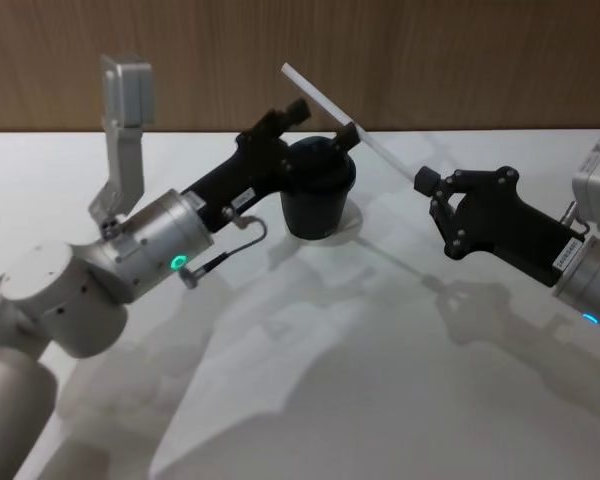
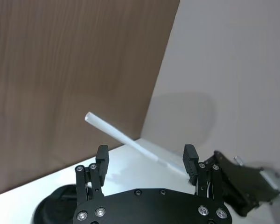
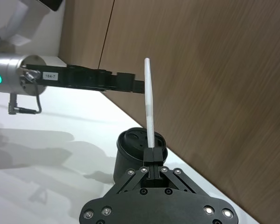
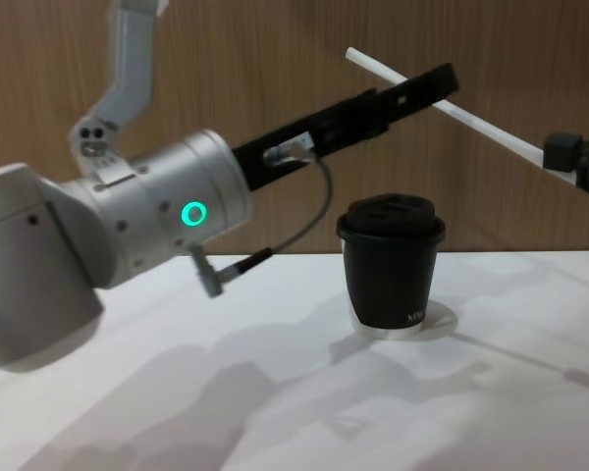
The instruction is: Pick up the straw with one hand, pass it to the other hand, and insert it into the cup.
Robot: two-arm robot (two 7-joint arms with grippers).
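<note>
The white straw [image 1: 325,100] hangs tilted in the air above the black lidded cup [image 1: 318,195], which stands on the white table. My right gripper [image 1: 423,182] is shut on the straw's lower end; in the right wrist view its fingers [image 3: 152,153] pinch the straw [image 3: 149,102] with the cup [image 3: 139,156] beyond. My left gripper [image 1: 323,120], on the silver wrist with the green ring, reaches over the cup. It stands open, and in the left wrist view the straw [image 2: 123,136] lies beyond its fingertips, not yet between the fingers [image 2: 101,156]. From the chest the straw [image 4: 471,115] crosses the left gripper's tip [image 4: 437,82].
A brown wood-panel wall [image 1: 430,60] closes off the table's far edge just behind the cup. The left arm's dark cable [image 4: 309,221] loops beside the cup [image 4: 391,270]. White tabletop [image 1: 360,380] lies bare in front of both arms.
</note>
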